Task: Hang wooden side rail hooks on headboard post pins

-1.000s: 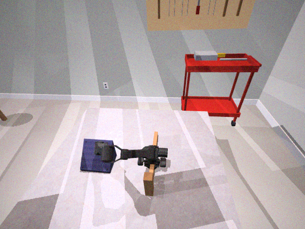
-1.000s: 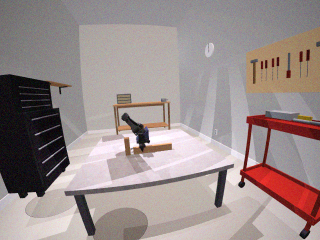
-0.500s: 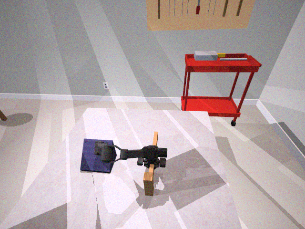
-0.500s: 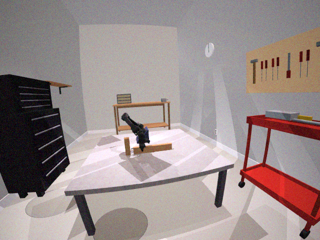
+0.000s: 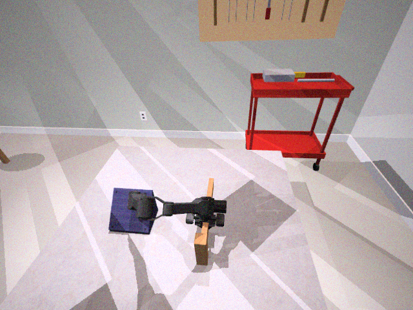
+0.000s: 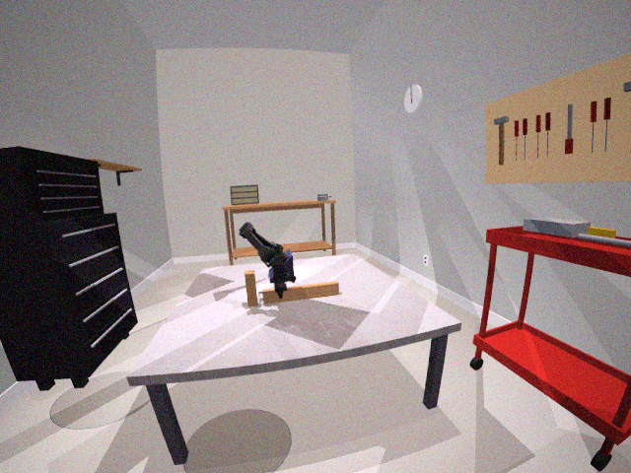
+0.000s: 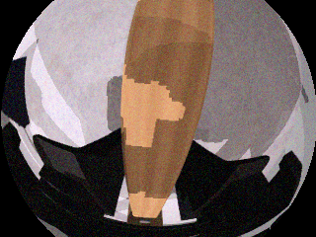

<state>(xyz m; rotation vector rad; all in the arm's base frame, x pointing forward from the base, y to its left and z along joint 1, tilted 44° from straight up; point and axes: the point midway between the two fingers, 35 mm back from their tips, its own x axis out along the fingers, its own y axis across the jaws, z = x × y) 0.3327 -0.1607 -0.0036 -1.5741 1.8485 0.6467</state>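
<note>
Wooden and pale brown, the side rail (image 5: 210,187) (image 6: 315,291) (image 7: 168,64) is lying lengthwise over the table (image 5: 160,267) (image 6: 306,356), its near end pointing at the upright headboard post (image 5: 201,250) (image 6: 250,288). The black gripper (image 5: 205,223) (image 6: 280,294) (image 7: 152,129) is clasping the rail between its fingers, nearer the post end. From over here, the hooks and pins are too small to make out. Behind, a blue base plate (image 5: 116,213) is carrying the arm.

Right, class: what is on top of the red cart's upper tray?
On the red cart's upper tray sit a grey box, a yellow item and a pale rod. The box hides the tray beneath it, and its inside cannot be seen.
</note>
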